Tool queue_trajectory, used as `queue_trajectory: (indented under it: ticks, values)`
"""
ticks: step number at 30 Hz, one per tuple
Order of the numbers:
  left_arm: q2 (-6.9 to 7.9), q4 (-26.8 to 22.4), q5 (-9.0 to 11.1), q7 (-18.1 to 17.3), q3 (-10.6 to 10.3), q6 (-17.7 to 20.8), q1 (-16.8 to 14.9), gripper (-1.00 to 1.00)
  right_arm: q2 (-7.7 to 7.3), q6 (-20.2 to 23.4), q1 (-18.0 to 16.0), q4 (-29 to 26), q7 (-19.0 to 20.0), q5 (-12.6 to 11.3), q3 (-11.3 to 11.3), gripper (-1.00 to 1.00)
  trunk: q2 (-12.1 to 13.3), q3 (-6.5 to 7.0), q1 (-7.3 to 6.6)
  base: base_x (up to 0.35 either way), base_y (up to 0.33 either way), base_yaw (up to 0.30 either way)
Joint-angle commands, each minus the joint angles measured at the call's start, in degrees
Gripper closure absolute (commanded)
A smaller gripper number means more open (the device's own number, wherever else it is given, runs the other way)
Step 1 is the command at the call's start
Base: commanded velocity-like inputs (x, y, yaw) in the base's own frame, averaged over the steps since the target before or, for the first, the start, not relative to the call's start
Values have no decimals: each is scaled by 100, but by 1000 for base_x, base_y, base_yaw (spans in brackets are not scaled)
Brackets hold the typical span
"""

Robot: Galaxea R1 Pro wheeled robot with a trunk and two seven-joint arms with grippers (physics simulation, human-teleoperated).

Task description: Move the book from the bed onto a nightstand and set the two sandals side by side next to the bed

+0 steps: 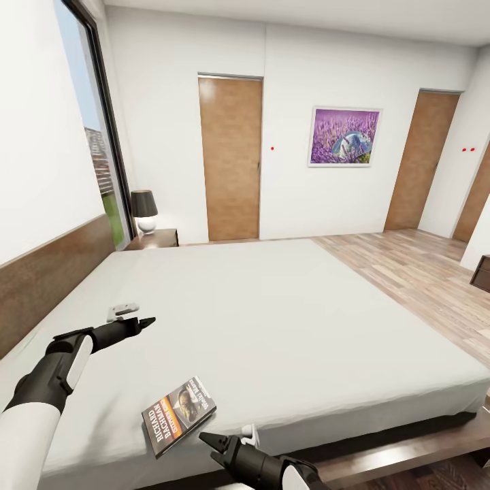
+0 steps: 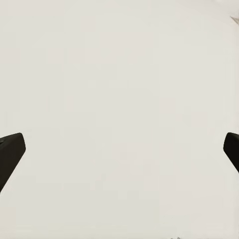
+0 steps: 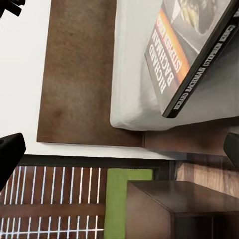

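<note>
Lighting: bright, even, soft daylight. Source: the tall window (image 1: 102, 143) left of the bed (image 1: 272, 320).
Shadows: faint; a thin dark band under the mattress edge and a slight one beside the book (image 1: 178, 415).
Glare: none; mattress near washed out in the left wrist view.
Sharpness: crisp render, book lettering legible.
Distortion: wide-angle stretch, walls and doors (image 1: 230, 158) leaning toward the head view's edges.
</note>
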Motion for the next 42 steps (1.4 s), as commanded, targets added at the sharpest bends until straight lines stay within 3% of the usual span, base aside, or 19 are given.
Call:
queue_trajectory:
  ticks: [1, 23, 42]
  values:
    - [-1, -4, 35, -8, 11, 42, -3, -100, 0, 46, -4, -1, -1, -45, 3, -100, -3, -6, -1, 0, 0, 0]
    - [-3, -56, 36, -8, 10, 18, 8, -100, 0, 77, -82, -2, -18, -42, 16, -100, -3, -6, -1, 0, 0, 0]
    - [-9, -147, 35, -8, 10, 17, 14, -100, 0, 247, -84, -3, 94, -24, 306, -100, -3, -6, -1, 0, 0, 0]
